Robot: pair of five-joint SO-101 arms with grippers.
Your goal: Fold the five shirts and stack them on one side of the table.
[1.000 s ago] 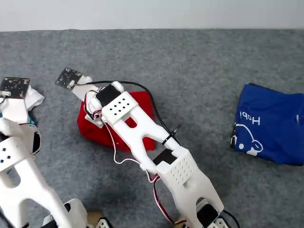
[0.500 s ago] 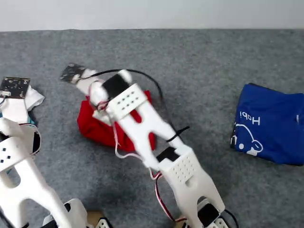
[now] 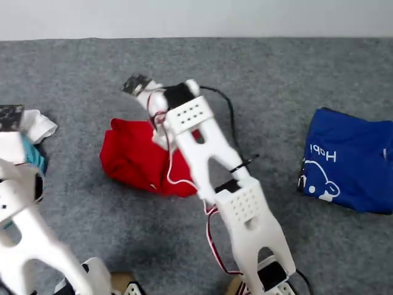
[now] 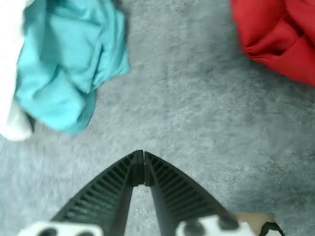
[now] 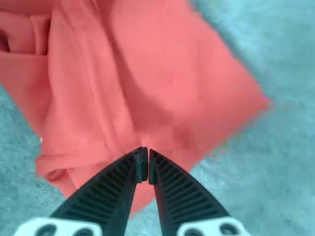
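A crumpled red shirt (image 3: pixel 132 161) lies left of the table's middle. My right arm (image 3: pixel 191 120) stretches over its far right part. In the right wrist view my right gripper (image 5: pixel 143 156) hangs shut just above the red shirt (image 5: pixel 123 73), with no cloth seen between the tips. A folded blue shirt (image 3: pixel 350 161) with white print lies at the right edge. At the far left, a teal shirt (image 4: pixel 69 64) and a white shirt (image 4: pixel 9 78) are bunched together. My left gripper (image 4: pixel 143 158) is shut over bare carpet between the teal shirt and the red shirt (image 4: pixel 283 37).
Grey carpet (image 3: pixel 276 80) covers the whole table. My left arm (image 3: pixel 21 203) stands at the left edge beside the teal and white shirts (image 3: pixel 34 138). Open carpet lies between the red and blue shirts and along the far side.
My right arm swung rightward, from the red shirt's left part to its far right part. The red shirt's left side now shows uncovered. The left arm shifted slightly.
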